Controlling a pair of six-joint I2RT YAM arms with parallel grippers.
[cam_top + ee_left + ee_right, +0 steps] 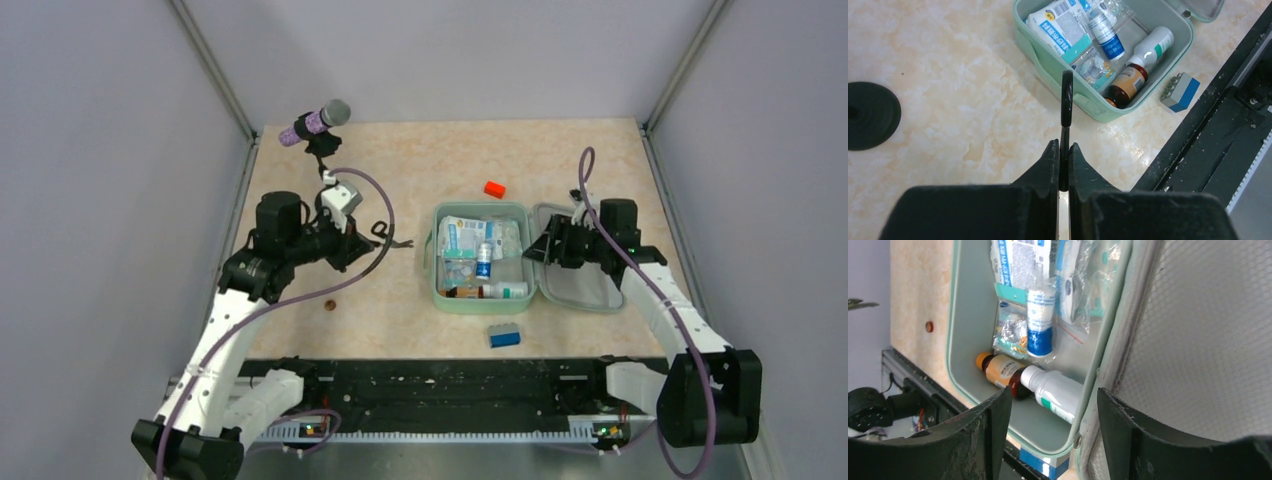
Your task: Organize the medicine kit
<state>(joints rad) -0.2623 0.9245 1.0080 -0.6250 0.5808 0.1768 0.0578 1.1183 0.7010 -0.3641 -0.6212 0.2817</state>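
The medicine kit (480, 304) is lying open right of centre on the table (400, 160) (lid (585, 285) flat alongside). The right gripper (1053, 395) is hovering over its hinge, fingers wide apart, holding nothing. The left gripper (1063, 160) is clamping thin black scissors (1066, 97), well left of the kit.

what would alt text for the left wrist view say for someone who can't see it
The left arm's fingers are shut on a thin black tool, seen edge-on, above a marbled table. Beyond it sits the open mint-green medicine kit holding packets and bottles, with a small blue block beside it.
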